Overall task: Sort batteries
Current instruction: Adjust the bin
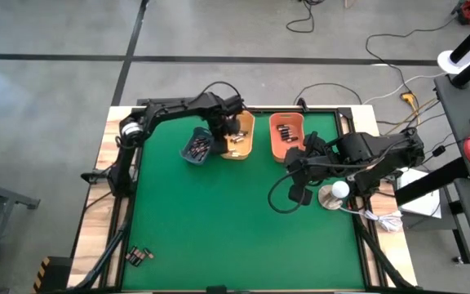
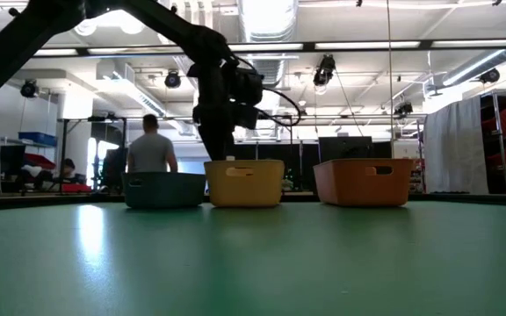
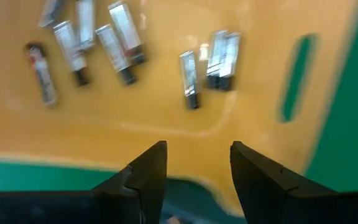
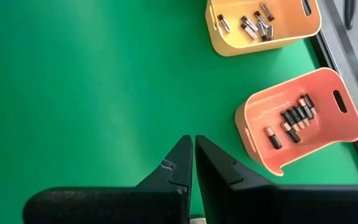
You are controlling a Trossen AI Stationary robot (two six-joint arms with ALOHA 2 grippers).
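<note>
No text, label or number can be read anywhere, not even on the batteries (image 3: 120, 41).

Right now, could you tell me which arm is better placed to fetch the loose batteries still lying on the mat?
Probably the left. The loose batteries lie at the mat's near-left corner, on the left arm's side, and the left gripper is open and empty. The right gripper is shut, across the table.

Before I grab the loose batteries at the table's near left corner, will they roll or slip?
Probably both. The loose batteries are small smooth cylinders lying flat on the green table, so a nudge may roll them. Their hard, rounded sides could slip between narrow fingers. They look stiff, and likely dense for their size.
</note>
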